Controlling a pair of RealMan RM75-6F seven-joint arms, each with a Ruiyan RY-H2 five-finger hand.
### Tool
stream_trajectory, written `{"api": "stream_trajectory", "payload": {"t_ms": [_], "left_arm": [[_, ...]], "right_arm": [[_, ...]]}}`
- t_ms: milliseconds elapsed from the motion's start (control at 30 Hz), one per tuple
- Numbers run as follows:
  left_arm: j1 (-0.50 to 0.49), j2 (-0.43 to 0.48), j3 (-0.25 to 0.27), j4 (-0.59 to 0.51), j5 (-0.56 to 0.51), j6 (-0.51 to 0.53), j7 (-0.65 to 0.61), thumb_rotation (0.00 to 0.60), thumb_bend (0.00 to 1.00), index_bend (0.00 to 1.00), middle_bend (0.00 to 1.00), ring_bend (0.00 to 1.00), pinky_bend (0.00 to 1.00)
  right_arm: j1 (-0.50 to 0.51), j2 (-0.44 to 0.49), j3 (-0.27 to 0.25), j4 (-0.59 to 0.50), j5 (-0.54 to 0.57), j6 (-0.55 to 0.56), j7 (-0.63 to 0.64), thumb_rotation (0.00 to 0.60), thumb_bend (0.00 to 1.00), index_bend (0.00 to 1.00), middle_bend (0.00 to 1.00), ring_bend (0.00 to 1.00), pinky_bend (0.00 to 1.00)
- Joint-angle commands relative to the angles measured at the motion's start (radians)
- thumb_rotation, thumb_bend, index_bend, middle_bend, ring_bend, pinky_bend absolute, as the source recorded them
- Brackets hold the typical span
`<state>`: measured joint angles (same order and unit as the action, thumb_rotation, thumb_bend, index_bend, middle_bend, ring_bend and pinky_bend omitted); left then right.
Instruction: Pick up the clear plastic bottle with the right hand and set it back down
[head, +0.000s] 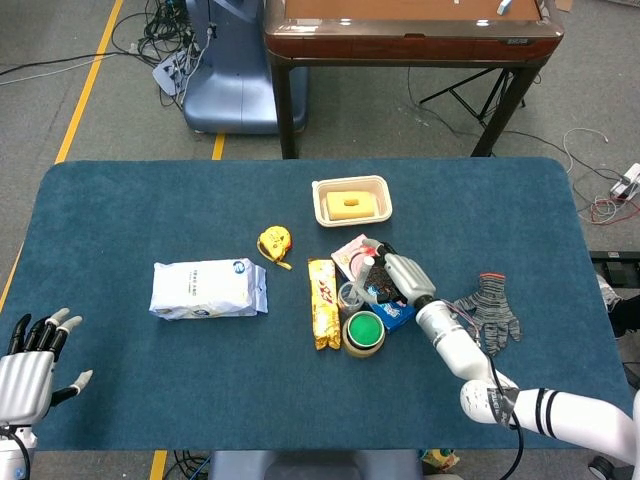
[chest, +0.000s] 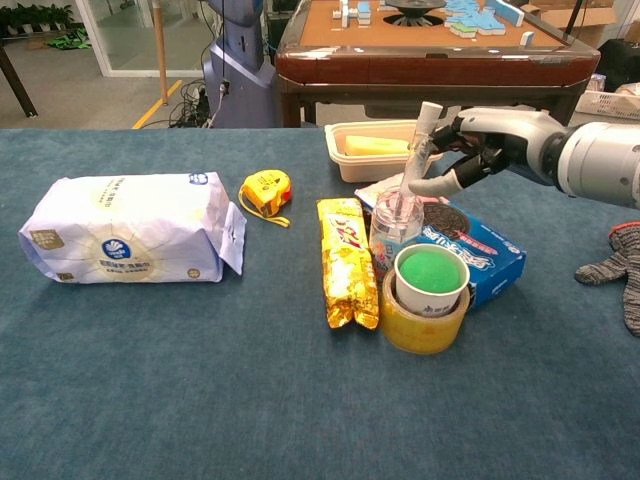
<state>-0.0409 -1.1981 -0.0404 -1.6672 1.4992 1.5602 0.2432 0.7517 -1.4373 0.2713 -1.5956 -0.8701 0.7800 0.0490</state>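
The clear plastic bottle (chest: 394, 226) stands upright in the middle of the blue table, with a pale straw-like tube rising from its mouth; the head view shows the clear bottle (head: 352, 293) small, between other items. My right hand (chest: 482, 143) hovers just right of the tube's top, fingers apart, thumb reaching toward the tube. I see no firm hold on the bottle. From above, the right hand (head: 397, 277) lies over the blue box beside the bottle. My left hand (head: 31, 364) hovers over the table's near left corner, fingers spread, holding nothing.
Crowding the bottle are a yellow snack bar (chest: 346, 260), a green-topped cup in a tape roll (chest: 428, 286) and a blue cookie box (chest: 484, 252). A cream tray (chest: 352, 157) sits behind, with a tape measure (chest: 266, 190), a white packet (chest: 125, 228) and a grey glove (chest: 622, 262).
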Motion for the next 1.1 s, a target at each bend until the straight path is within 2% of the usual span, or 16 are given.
{"api": "stream_trajectory", "payload": {"t_ms": [33, 267, 533, 767, 967, 1100], "left_arm": [[0.001, 0.0, 0.0, 0.0, -0.001, 0.001, -0.001, 0.6, 0.2, 0.2, 0.12, 0.12, 0.0], [0.003, 0.0, -0.001, 0.002, -0.003, 0.002, -0.002, 0.6, 0.2, 0.2, 0.12, 0.12, 0.0], [0.005, 0.001, -0.002, 0.006, -0.005, 0.002, -0.007, 0.6, 0.2, 0.2, 0.12, 0.12, 0.0], [0.002, -0.002, -0.005, 0.009, -0.005, -0.001, -0.01, 0.6, 0.2, 0.2, 0.12, 0.12, 0.0], [-0.004, -0.004, -0.006, 0.009, -0.004, -0.009, -0.006, 0.6, 0.2, 0.2, 0.12, 0.12, 0.0], [-0.009, -0.007, -0.006, 0.006, -0.001, -0.014, -0.001, 0.6, 0.2, 0.2, 0.12, 0.12, 0.0]], "right_arm": [[-0.005, -0.006, 0.001, 0.002, -0.017, 0.013, 0.01, 0.6, 0.5, 0.54, 0.11, 0.0, 0.16], [-0.033, -0.024, 0.016, -0.002, -0.104, 0.052, 0.089, 0.6, 0.56, 0.58, 0.14, 0.02, 0.16], [-0.089, -0.014, 0.049, -0.044, -0.228, 0.143, 0.228, 0.6, 0.59, 0.66, 0.24, 0.15, 0.16], [-0.136, 0.029, 0.07, -0.082, -0.294, 0.202, 0.335, 0.6, 0.59, 0.67, 0.35, 0.21, 0.16], [-0.18, 0.091, 0.075, -0.12, -0.32, 0.238, 0.39, 0.6, 0.59, 0.67, 0.38, 0.23, 0.16], [-0.202, 0.133, 0.069, -0.123, -0.332, 0.256, 0.38, 0.6, 0.59, 0.67, 0.39, 0.26, 0.16]]}}
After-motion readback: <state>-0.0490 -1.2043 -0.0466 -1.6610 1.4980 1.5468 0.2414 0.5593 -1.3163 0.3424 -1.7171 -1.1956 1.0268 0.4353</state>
